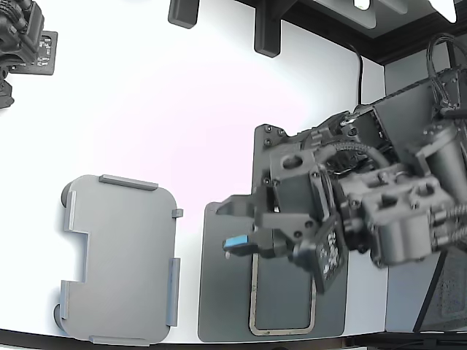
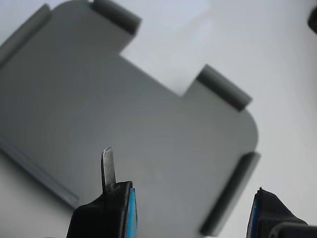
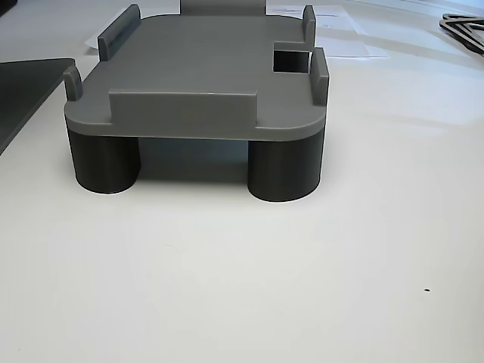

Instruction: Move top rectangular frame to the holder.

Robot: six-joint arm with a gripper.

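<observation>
We see the gripper [image 1: 235, 227] with jaws apart, gripping nothing, above the dark mat [image 1: 226, 306]. The top rectangular frame [image 1: 252, 306] lies on the mat's middle; the holder [image 1: 120, 259] stands toward the exterior view's left.

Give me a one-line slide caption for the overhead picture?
Robot gripper hovers with jaws open over a thin rectangular frame on a dark mat, beside the empty grey holder.

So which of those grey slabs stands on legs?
The light grey holder, raised on dark round legs; the darker mat lies flat on the table.
</observation>
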